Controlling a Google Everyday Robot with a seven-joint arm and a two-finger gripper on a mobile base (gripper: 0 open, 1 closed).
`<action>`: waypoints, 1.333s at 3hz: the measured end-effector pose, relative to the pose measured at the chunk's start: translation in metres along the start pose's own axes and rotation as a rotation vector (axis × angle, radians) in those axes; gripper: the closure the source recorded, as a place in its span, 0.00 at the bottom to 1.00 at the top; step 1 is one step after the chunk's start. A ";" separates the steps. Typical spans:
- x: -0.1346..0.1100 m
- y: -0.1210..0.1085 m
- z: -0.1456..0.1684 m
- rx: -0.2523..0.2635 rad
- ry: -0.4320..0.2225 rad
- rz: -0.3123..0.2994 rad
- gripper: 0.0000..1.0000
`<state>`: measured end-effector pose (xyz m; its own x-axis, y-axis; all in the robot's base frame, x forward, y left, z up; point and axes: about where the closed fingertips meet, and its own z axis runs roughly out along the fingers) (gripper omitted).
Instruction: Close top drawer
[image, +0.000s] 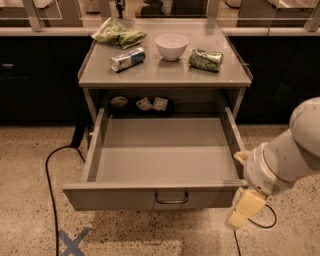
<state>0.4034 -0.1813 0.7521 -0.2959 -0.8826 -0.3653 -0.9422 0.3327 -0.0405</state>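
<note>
The top drawer (150, 197) is pulled far out of the grey cabinet, and its inside is bare. Its flat front panel faces me, with a small dark loop handle (171, 198) at the centre. My gripper (242, 207) hangs at the drawer's front right corner, in front of the front panel near its right end and reaching below it. A pale yellow finger (245, 208) points down and left. The white arm (290, 155) comes in from the right edge.
On the cabinet top (165, 75) lie a green chip bag (117, 33), a silver can (127, 58), a white bowl (171, 46) and a green can (205, 59). Small items sit deep behind the drawer (145, 104). A black cable (50, 185) and blue tape X (71, 241) mark the floor.
</note>
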 end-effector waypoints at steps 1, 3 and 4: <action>0.024 0.034 0.028 -0.065 -0.009 0.071 0.00; 0.032 0.086 0.078 -0.241 -0.034 0.088 0.00; 0.033 0.073 0.076 -0.216 -0.003 0.073 0.00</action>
<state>0.3369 -0.1609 0.6664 -0.3640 -0.8577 -0.3631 -0.9304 0.3162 0.1857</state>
